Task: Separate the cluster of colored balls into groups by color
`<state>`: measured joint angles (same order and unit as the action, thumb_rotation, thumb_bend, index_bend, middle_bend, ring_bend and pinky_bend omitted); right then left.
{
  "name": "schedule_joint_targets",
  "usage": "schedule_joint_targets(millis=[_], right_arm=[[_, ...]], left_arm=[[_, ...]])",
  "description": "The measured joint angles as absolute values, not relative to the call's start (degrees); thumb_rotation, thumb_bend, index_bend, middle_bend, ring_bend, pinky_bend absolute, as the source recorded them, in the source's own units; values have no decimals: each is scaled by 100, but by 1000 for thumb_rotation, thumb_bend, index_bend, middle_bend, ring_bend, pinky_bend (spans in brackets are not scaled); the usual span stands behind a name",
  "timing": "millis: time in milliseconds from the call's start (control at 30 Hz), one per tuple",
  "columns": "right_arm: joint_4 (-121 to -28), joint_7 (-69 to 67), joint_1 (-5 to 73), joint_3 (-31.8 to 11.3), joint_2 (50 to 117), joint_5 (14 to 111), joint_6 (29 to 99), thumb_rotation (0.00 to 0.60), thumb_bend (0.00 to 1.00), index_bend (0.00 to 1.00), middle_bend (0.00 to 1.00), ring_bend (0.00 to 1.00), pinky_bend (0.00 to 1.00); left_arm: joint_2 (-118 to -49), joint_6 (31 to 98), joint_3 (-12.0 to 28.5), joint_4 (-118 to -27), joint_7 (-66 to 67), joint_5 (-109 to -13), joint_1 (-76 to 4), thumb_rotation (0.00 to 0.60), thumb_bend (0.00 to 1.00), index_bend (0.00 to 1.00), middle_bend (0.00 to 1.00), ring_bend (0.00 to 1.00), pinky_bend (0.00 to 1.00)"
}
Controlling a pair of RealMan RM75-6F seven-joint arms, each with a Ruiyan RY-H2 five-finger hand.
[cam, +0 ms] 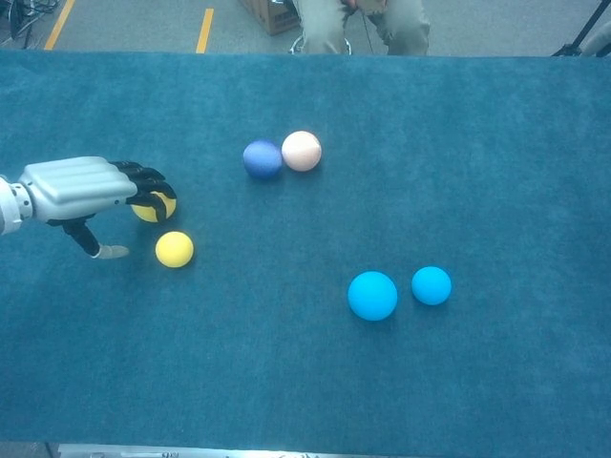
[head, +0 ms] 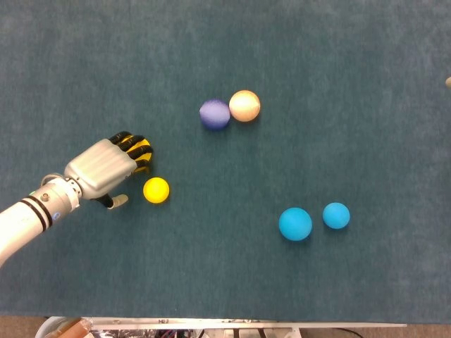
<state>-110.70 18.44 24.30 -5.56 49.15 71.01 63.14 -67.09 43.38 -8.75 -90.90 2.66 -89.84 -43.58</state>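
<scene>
My left hand (head: 102, 169) (cam: 81, 186) lies low over the table at the left. Its dark fingers curl over one yellow ball (head: 139, 150) (cam: 153, 207), which peeks out between them, while the thumb stands apart from it. A second yellow ball (head: 156, 190) (cam: 174, 249) lies loose just right of the thumb. Near the middle, a purple ball (head: 214, 114) (cam: 262, 159) touches a peach ball (head: 244, 105) (cam: 302, 151). A large blue ball (head: 295, 224) (cam: 372, 296) and a smaller blue ball (head: 336, 215) (cam: 431, 285) sit side by side at the lower right. My right hand is out of sight but for a fingertip.
The teal cloth table (cam: 516, 143) fills both views. A person's legs (cam: 358, 24) stand beyond its far edge. A small pale tip (head: 448, 82) shows at the right border of the head view; it is a fingertip of my right hand.
</scene>
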Motion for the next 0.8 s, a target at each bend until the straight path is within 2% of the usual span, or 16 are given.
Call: schedule_joint_targets(millis=[500, 633, 800], right_arm=[[-11121, 1852, 2421, -556, 4903, 7122, 6331, 600, 50, 260, 301, 137, 232], [-11088, 1855, 2447, -556, 4944, 7123, 6290, 600, 49, 260, 301, 137, 232], [-11098, 1928, 2548, -560, 4975, 7164, 6155, 600, 51, 260, 301, 137, 232]], left_arm=[[-6339, 4571, -845, -9438, -95, -9116, -4279, 537, 295, 281, 130, 27, 81], [-6159, 4763, -869, -9591, -70, -9173, -4170, 594, 295, 279, 131, 28, 82], [-6002, 5204, -855, -9688, -19, -9160, -3906, 600, 295, 257, 131, 29, 82]])
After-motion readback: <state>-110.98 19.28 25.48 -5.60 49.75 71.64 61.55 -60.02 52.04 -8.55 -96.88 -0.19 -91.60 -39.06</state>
